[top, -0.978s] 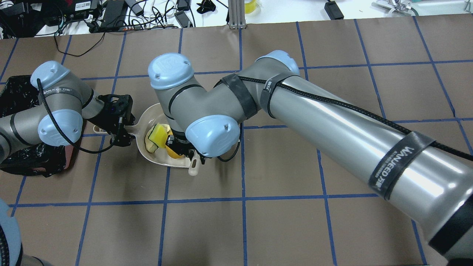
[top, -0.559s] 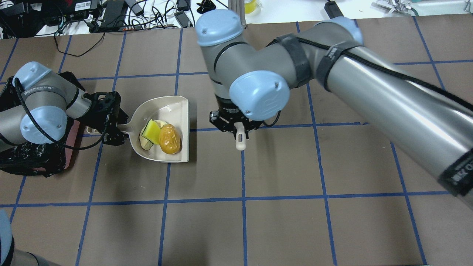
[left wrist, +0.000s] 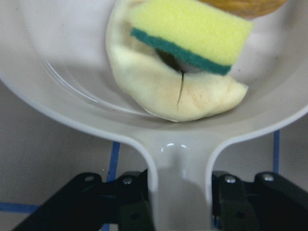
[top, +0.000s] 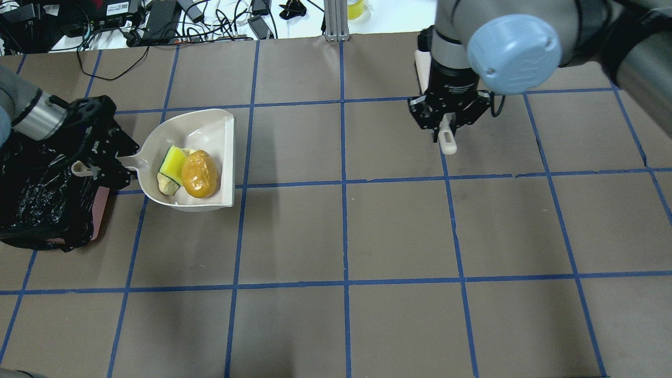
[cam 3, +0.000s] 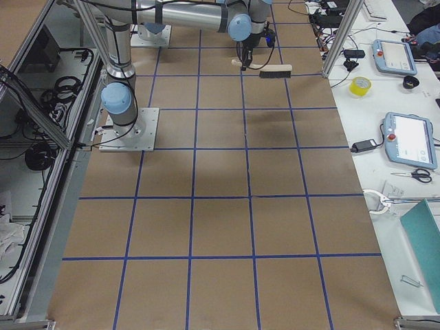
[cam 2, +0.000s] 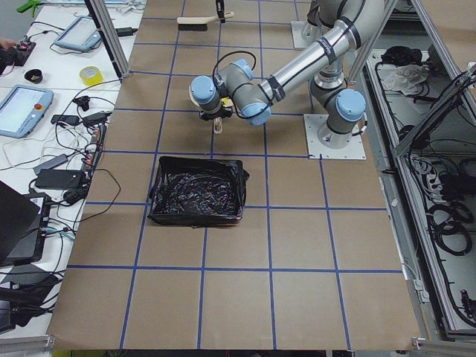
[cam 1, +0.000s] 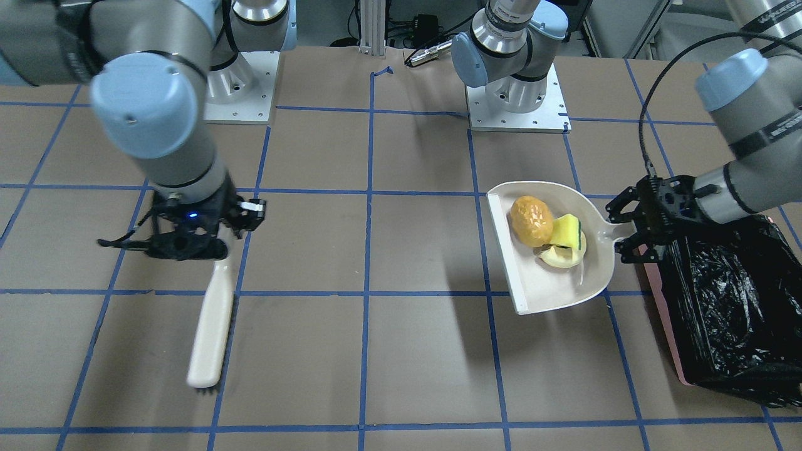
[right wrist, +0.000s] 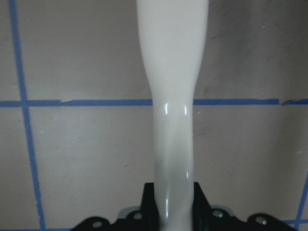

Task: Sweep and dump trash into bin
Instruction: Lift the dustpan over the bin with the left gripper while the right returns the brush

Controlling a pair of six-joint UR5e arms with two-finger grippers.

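My left gripper [top: 105, 169] is shut on the handle of the beige dustpan [top: 207, 131] and holds it well above the table, beside the bin [top: 37, 184], a pink box lined with black plastic. The trash lies in the pan: a brown potato-like oval [top: 200, 174], a yellow-and-green sponge wedge [top: 173, 161] and a pale cream slice [top: 164, 185] under the sponge. The left wrist view shows the sponge [left wrist: 192, 33] resting on the slice [left wrist: 178, 91]. My right gripper [top: 446, 123] is shut on the beige brush [cam 1: 213, 326] far from the pan.
The bin's open top [cam 1: 727, 300] lies just to the right of the dustpan handle in the front-facing view. The brush head [cam 1: 203, 379] hangs high over the brown paper with blue tape lines. Cables and devices [top: 157, 21] lie beyond the table's far edge.
My right arm has swung away from the dustpan to the far right, carrying the brush. My left gripper has drawn the loaded dustpan back toward the bin.
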